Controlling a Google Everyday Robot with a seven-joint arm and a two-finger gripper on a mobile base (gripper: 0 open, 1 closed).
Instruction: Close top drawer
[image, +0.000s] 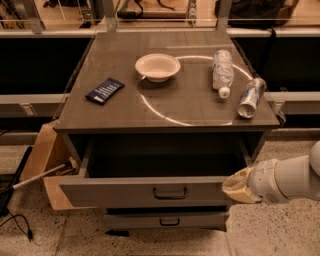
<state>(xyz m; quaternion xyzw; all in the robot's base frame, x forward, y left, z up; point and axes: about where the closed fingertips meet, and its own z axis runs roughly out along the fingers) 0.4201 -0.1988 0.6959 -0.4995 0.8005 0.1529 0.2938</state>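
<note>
We see the top drawer pulled out of the grey cabinet, with our gripper before the cabinet's right front corner against the drawer front, its grip impossible to tell.

text: none legible | dark packet: print unreadable | jaws: at right end of top drawer front
</note>
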